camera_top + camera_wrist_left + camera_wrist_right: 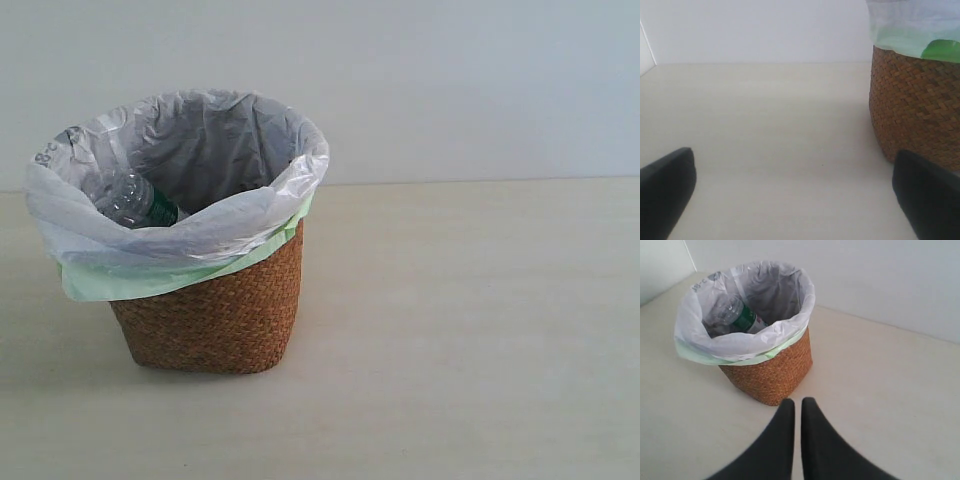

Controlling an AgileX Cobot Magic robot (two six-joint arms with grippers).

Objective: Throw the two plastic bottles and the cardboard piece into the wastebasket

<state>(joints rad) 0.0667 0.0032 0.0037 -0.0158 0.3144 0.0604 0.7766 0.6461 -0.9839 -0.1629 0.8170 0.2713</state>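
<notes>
The brown wicker wastebasket [215, 310] stands left of centre on the table, lined with a white bag over a pale green one. Inside it lies a clear plastic bottle with a green-white label [135, 200], also seen in the right wrist view [737, 315]. The black-capped bottle and the cardboard piece are hidden or out of view. My left gripper [795, 195] is open and empty, low over the table beside the wastebasket [915, 110]. My right gripper [797, 405] is shut on nothing, drawn back from the wastebasket [770, 375]. Neither gripper shows in the exterior view.
The pale tabletop [470, 330] stretches right of and in front of the basket. A plain light wall [450, 80] stands behind it.
</notes>
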